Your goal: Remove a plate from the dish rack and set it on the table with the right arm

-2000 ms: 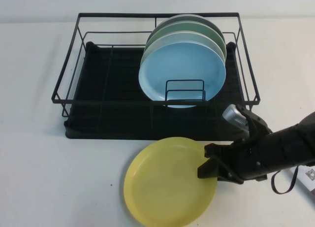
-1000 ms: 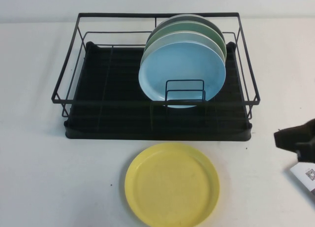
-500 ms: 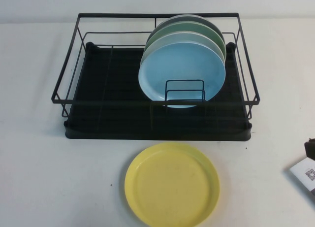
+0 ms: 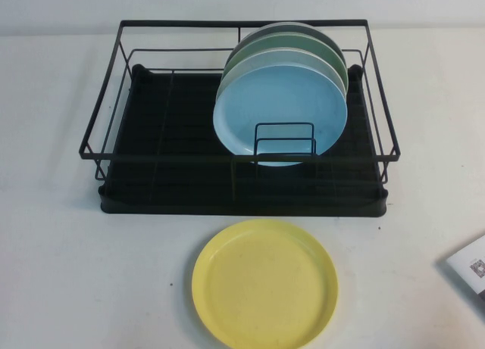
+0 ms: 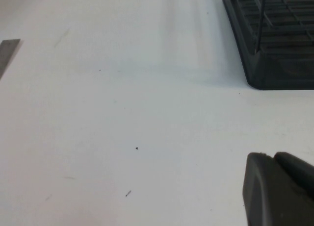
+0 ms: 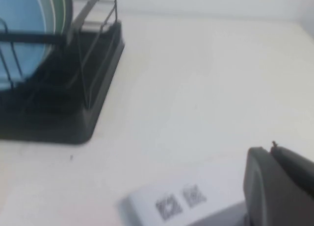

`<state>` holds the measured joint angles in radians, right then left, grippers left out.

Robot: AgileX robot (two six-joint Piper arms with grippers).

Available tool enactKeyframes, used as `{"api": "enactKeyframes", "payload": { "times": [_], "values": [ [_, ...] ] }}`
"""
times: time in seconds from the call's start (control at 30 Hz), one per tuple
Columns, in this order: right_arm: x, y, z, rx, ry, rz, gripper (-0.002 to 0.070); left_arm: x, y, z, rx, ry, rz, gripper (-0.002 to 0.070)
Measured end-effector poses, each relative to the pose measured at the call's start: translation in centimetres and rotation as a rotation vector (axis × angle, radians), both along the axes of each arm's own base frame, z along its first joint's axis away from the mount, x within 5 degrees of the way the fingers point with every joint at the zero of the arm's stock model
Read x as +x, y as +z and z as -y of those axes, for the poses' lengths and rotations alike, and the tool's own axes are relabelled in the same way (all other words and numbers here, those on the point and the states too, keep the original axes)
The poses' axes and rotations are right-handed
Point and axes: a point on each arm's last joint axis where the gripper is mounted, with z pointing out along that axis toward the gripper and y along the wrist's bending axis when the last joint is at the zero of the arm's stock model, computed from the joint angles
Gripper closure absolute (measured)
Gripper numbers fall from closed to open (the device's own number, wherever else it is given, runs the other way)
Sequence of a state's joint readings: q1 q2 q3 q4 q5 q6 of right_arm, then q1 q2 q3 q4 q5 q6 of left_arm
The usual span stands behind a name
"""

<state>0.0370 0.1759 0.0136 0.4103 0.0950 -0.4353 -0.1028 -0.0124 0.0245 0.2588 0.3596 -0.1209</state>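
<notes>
The pale-yellow plate (image 4: 264, 282) lies flat on the white table (image 4: 61, 273), just in front of the black wire dish rack (image 4: 239, 186). No gripper touches it, and neither arm shows in the high view. My right gripper (image 6: 269, 148) is shut and empty, low over the table to the right of the rack's corner (image 6: 73, 123). My left gripper (image 5: 271, 156) is shut and empty over bare table, near the rack's left front corner (image 5: 274, 54).
A light-blue plate (image 4: 280, 114) stands upright in the rack against a small wire divider (image 4: 285, 141), with green plates (image 4: 303, 42) behind it. A white tag with QR codes (image 4: 470, 264) lies at the table's right edge and also shows in the right wrist view (image 6: 171, 204).
My right arm let go of the yellow plate and drew back to the right, out of the high view. The plate now lies flat and still.
</notes>
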Motion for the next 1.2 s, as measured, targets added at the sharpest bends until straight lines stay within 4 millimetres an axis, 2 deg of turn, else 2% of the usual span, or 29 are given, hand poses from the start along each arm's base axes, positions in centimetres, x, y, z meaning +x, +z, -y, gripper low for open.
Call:
{"api": "enactKeyframes", "payload": {
  "times": [0.2,0.53,0.9,1.2],
  "values": [
    [-1.3,0.1,0.0,0.015,-0.016,0.099,0.0694,0.0,0.0,0.0,0.000,0.000,0.000,0.0680],
    [-1.6,-1.5,-0.6,0.013,0.053,-0.078,0.0694,0.0,0.0,0.0,0.000,0.000,0.000,0.0680],
    [-1.6,-1.6,-0.6,0.000,0.051,-0.077,0.0694,0.0,0.0,0.0,0.000,0.000,0.000,0.0680],
    [-1.6,-1.7,0.0,0.037,-0.021,-0.101,0.0694,0.0,0.0,0.0,0.000,0.000,0.000,0.0680]
  ]
}}
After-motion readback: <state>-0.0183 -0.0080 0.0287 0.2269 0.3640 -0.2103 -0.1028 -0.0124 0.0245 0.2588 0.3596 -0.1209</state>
